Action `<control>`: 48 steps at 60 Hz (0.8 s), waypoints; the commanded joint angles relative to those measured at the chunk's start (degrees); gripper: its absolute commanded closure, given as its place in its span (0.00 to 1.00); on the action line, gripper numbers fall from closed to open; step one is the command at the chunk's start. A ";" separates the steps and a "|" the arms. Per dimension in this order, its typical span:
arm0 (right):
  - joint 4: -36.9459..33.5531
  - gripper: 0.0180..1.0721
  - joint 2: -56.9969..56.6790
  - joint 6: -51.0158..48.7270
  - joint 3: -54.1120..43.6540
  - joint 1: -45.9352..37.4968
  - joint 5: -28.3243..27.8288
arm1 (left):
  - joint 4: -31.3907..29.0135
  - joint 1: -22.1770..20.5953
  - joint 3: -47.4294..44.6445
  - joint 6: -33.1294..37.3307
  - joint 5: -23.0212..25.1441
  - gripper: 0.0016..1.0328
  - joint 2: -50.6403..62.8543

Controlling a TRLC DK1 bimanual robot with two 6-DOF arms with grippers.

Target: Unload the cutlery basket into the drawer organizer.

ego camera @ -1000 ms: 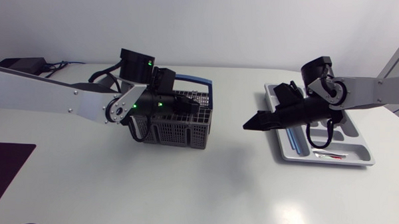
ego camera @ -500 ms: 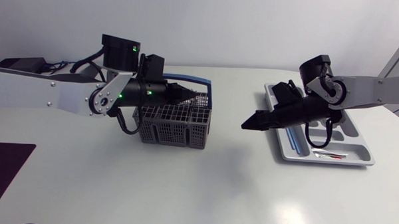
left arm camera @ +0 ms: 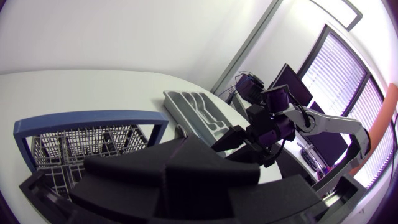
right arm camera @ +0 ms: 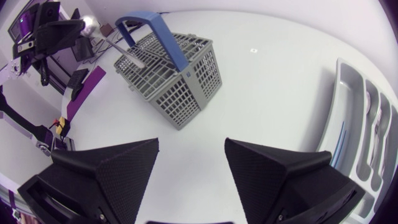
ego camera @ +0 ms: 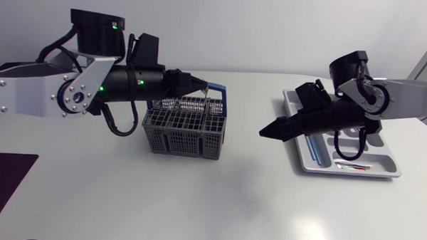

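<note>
We had our left gripper [ego camera: 202, 87] closed on a piece of cutlery [right arm camera: 109, 38], a spoon by the look of it. It was held above the basket [ego camera: 184, 131], with its lower end reaching down towards the cells. Our right gripper [ego camera: 270, 131] hung over the table between the basket and the organizer [ego camera: 386, 171], fingers wide apart and holding nothing. The organizer lay well apart from the basket, on our right, with a few pieces in its compartments. We judged the step to be lifting this piece out. The next move called for raising it clear of the rim and the blue handle [ego camera: 218, 87]. After that it would go across, perhaps by a handover, lined up lengthwise with a compartment.
</note>
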 commanded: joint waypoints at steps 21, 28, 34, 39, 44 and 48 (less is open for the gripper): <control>2.10 0.16 -15.94 -12.27 -7.98 1.98 -1.30 | -15.78 -0.07 3.72 9.18 11.32 0.89 -5.34; 0.69 0.07 -18.05 -14.38 -8.77 3.83 -2.27 | -22.99 -0.78 6.18 15.95 14.57 0.89 -3.59; 0.07 0.07 -21.04 -15.88 -10.26 7.08 -4.38 | -26.33 -2.09 7.32 18.23 18.61 0.89 -2.44; -1.07 0.07 -22.80 -17.28 -11.06 10.69 -5.96 | -30.54 -3.94 9.26 20.61 21.51 0.89 -1.12; -3.44 0.07 -23.59 -18.95 -10.97 13.32 -8.51 | -33.01 -4.29 10.75 21.13 25.55 0.89 0.19; -4.67 0.07 -24.29 -19.66 -10.97 14.90 -9.56 | -34.50 -4.99 11.63 21.48 26.43 0.89 0.98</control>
